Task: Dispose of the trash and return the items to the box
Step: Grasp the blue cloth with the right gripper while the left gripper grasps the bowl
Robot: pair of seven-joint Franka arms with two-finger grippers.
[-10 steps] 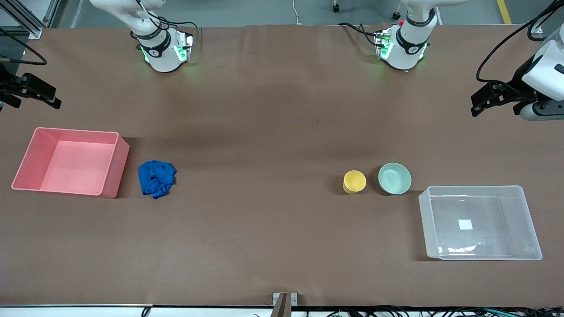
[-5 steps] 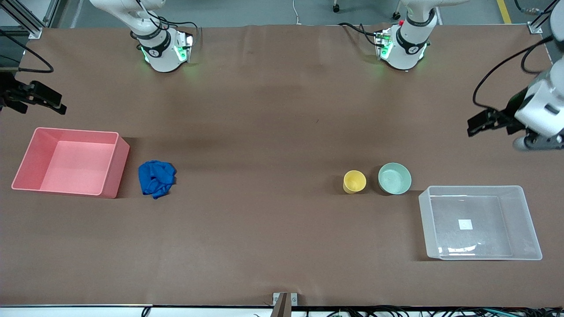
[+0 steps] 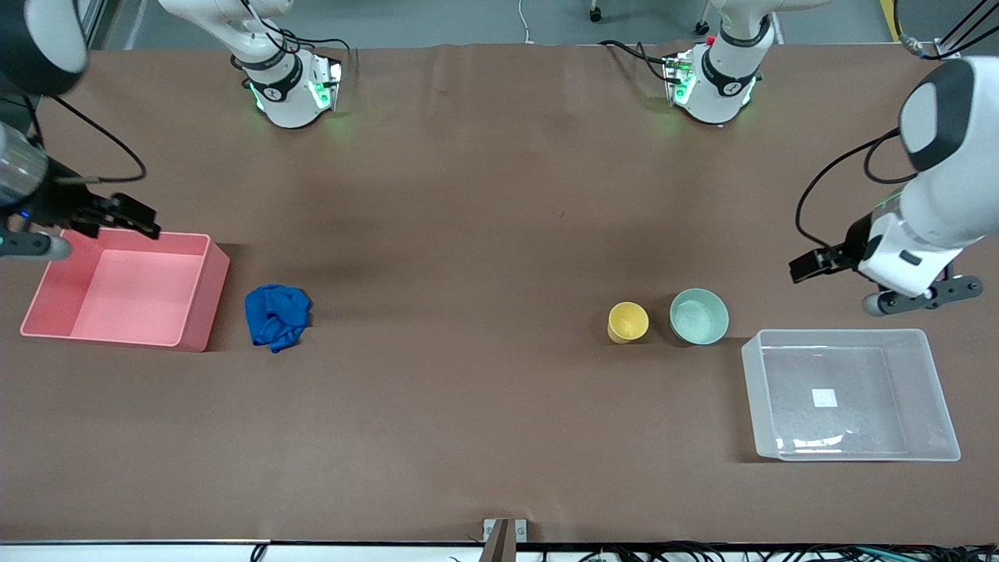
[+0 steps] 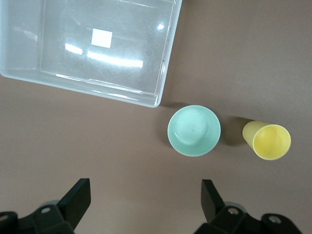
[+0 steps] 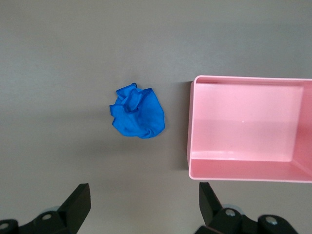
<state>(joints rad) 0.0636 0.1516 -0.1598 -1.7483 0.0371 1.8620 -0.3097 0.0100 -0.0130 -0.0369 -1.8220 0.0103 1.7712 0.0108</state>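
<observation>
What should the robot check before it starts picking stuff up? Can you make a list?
1. Left gripper open, over bare table by the mint-green bowl: ok.
2. Right gripper open, over bare table beside the pink bin: ok.
3. Blue cloth wad lies free beside the pink bin: ok.
4. Yellow cup upright, beside the bowl; they do not touch: ok.
5. Clear plastic tub holds only its white sticker: ok.
6. Anything put away yet: not ok.
</observation>
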